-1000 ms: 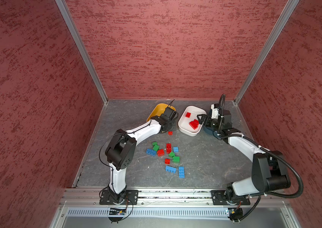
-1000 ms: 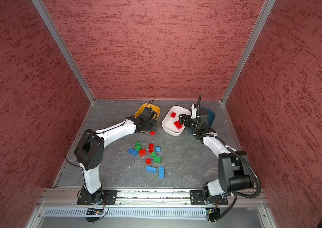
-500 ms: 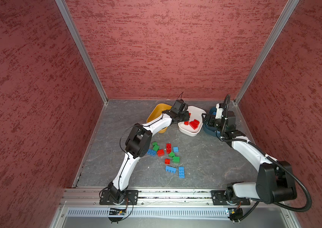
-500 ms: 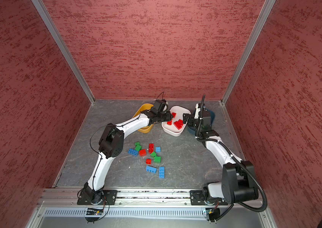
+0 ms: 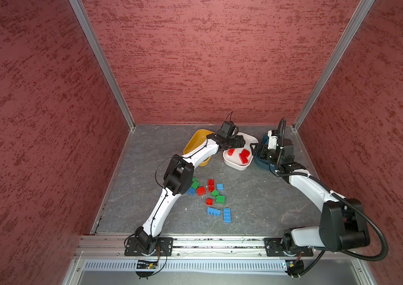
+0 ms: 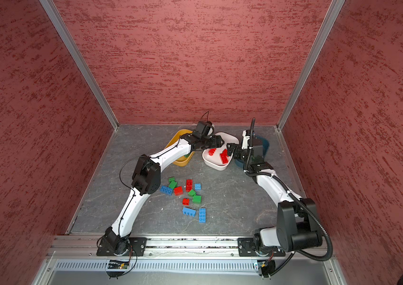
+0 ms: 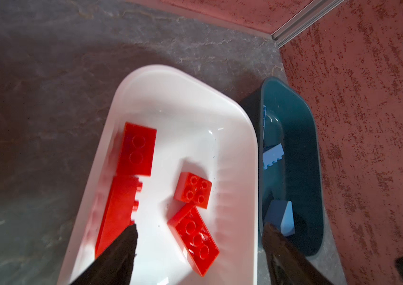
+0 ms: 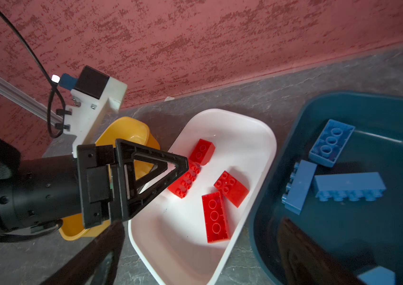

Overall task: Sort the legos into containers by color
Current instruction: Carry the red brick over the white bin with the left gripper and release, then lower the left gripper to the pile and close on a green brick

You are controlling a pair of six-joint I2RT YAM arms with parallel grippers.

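Left wrist view: left gripper (image 7: 199, 227) jaws wide apart, empty, above white tub (image 7: 232, 138); four red legos (image 7: 193, 190) in tub under gripper. Teal tub (image 7: 304, 138) just beside, blue legos (image 7: 273, 156) inside. Right gripper (image 8: 202, 223) spread wide, empty, above adjoining white and teal rims. Yellow tub (image 8: 131, 128) under left forearm. Loose legos (image 5: 210, 184) on surface (image 5: 257, 197), toward arm bases from both grippers.

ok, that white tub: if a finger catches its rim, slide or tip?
Probably slides: the white tub looks like thin glossy plastic holding only four red bricks, so likely light. Tipping seems less likely, being shallow and wide. Its rounded glossy rim could slip from a pinch.
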